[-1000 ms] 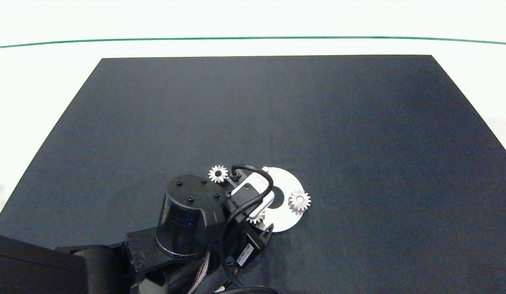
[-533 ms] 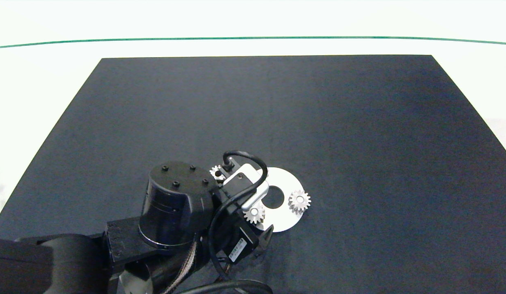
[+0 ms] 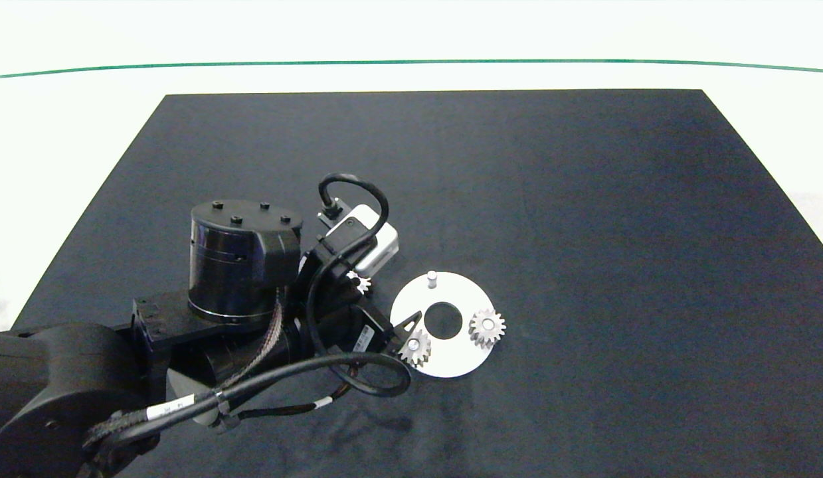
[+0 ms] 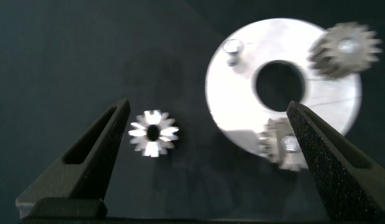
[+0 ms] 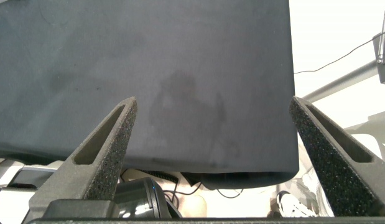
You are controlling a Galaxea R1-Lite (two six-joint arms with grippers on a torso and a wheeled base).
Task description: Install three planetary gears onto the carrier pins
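Head view: left arm came in from the left over the dark mat [image 3: 517,199]. White disc [image 3: 461,355] carried two planetary gears [image 3: 487,326] on pins; third pin [image 3: 432,278] was bare. Loose gear [image 3: 360,283] lay on the mat beside the disc.

Left wrist: left gripper [image 4: 208,146] was spread wide, loose gear [image 4: 153,132] near one finger.

Right wrist: right gripper [image 5: 211,146] was wide, empty, off the mat edge.
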